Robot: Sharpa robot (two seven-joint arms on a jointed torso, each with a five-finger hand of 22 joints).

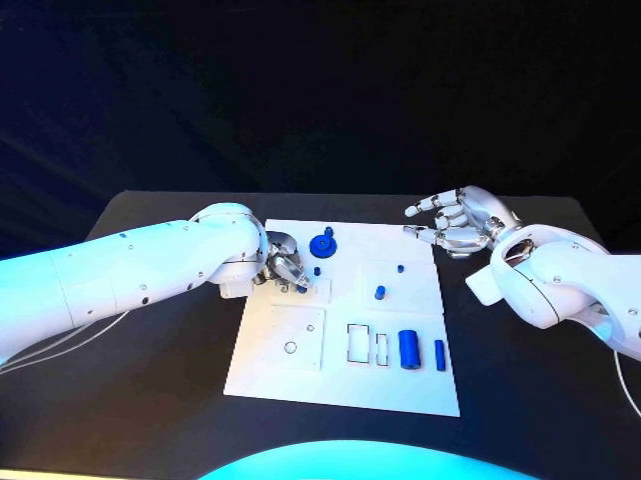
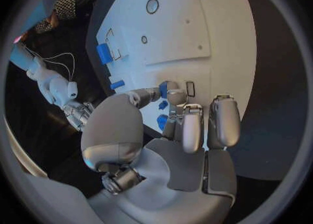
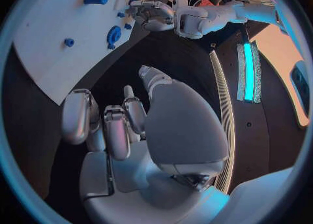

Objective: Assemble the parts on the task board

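Watching both arms from my station. My left hand (image 1: 286, 262) sits low over the far-left part of the task board (image 1: 299, 370), fingers curled down toward the plate. In the left wrist view the fingertips (image 2: 176, 97) close around a small blue part (image 2: 164, 88) above the board surface; it looks pinched between thumb and finger, though the contact is partly hidden. 2 more small blue pieces lie just under those fingers (image 2: 161, 105), (image 2: 161, 122).

Just beyond the left hand lies a blue gear-like part (image 1: 322, 245), flat on the board. To that hand's outer side, toward my right arm, a small blue peg (image 1: 379, 293) lies alone, and a tiny blue stud (image 1: 402, 268) sits near it. Nearer to me, past the peg, a blue cylinder (image 1: 408, 351) and a thinner blue bar (image 1: 440, 354) lie side by side next to 2 black-outlined slots (image 1: 358, 343).

My right hand (image 1: 457, 222) hovers off the board's far-right corner, above the black table (image 1: 162, 400), fingers spread and lightly bent, holding nothing. Its wrist view shows the palm (image 3: 163, 125) empty, the board well apart from it.
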